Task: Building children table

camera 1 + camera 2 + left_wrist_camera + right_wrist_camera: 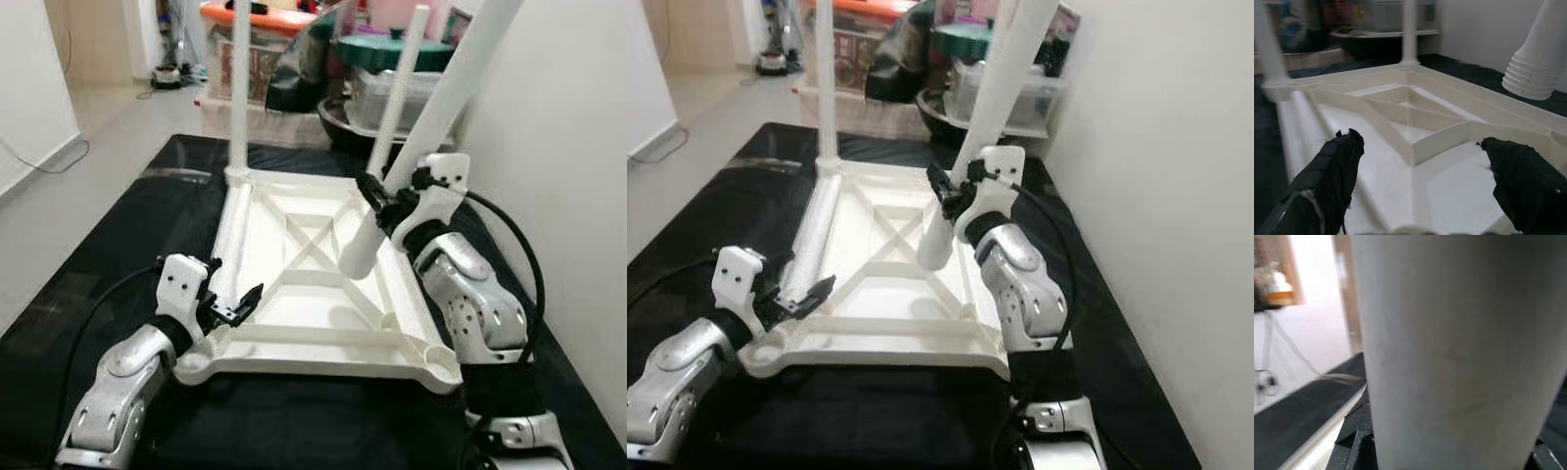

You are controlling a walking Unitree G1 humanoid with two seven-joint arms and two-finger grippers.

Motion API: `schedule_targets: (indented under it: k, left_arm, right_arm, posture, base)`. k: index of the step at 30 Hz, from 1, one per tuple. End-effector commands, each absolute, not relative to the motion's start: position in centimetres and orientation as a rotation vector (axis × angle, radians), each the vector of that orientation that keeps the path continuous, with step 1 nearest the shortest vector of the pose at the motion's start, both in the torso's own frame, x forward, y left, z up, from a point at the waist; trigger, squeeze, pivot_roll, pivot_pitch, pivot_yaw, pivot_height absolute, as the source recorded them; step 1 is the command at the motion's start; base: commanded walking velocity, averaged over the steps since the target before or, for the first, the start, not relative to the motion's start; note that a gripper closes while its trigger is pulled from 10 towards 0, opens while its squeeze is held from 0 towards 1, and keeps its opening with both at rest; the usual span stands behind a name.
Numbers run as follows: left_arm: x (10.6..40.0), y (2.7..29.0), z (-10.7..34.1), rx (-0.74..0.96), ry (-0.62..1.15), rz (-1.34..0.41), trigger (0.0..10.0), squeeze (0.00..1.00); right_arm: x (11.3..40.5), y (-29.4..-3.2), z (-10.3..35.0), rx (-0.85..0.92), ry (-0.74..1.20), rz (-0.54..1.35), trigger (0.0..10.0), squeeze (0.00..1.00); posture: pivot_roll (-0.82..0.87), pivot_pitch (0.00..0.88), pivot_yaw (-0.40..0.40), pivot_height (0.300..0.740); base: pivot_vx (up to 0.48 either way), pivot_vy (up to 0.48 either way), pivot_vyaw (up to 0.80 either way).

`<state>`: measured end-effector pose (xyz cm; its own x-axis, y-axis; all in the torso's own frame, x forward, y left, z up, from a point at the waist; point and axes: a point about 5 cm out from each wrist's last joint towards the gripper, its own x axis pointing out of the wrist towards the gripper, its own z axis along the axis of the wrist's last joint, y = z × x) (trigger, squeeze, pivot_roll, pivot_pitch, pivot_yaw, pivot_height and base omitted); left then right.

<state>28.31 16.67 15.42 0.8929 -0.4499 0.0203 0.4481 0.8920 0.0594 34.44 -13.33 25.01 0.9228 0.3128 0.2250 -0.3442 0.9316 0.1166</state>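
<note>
Black mat (118, 255) under upturned tabletop (313, 294); right hand (384, 201) clamped round loose leg (431, 117), left hand (1420, 176) agape

You have a black mat (108, 294) spread over a table (98, 147), running from the near edge away toward the far clutter. On it lies the white tabletop (323, 338), upside down, ribbed underside up, about in the middle of the mat and a little right. Black shows on every side of it. Pale bare floor lies to the left of the mat, and a white wall (558, 166) runs along its right edge.
</note>
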Motion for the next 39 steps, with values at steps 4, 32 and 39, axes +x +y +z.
schedule_targets:
  k: [4, 32, 39]
  left_arm:
    - [28.4, 16.3, 15.2, 0.048, -0.034, -0.475, 10.0, 0.00]
    - [28.3, 15.9, 15.5, 0.040, -0.057, -0.483, 10.0, 0.00]
    - [28.3, 16.1, 15.5, 0.019, -0.063, -0.483, 10.0, 0.00]
  right_arm:
    - [34.1, -14.0, 24.8, 0.115, -0.210, 0.328, 10.0, 0.00]
    - [32.7, -12.4, 23.3, 0.022, -0.176, 0.537, 10.0, 0.00]
    - [32.1, -13.8, 22.4, -0.076, -0.145, 0.579, 10.0, 0.00]
  posture:
    - [0.09, 0.000, -0.154, 0.740]
    - [0.09, 0.000, -0.155, 0.740]
    - [0.08, 0.000, -0.153, 0.740]
  base:
    - [0.000, 0.000, -0.78]
    - [0.000, -0.115, -0.11]
    - [0.000, 0.000, 0.00]
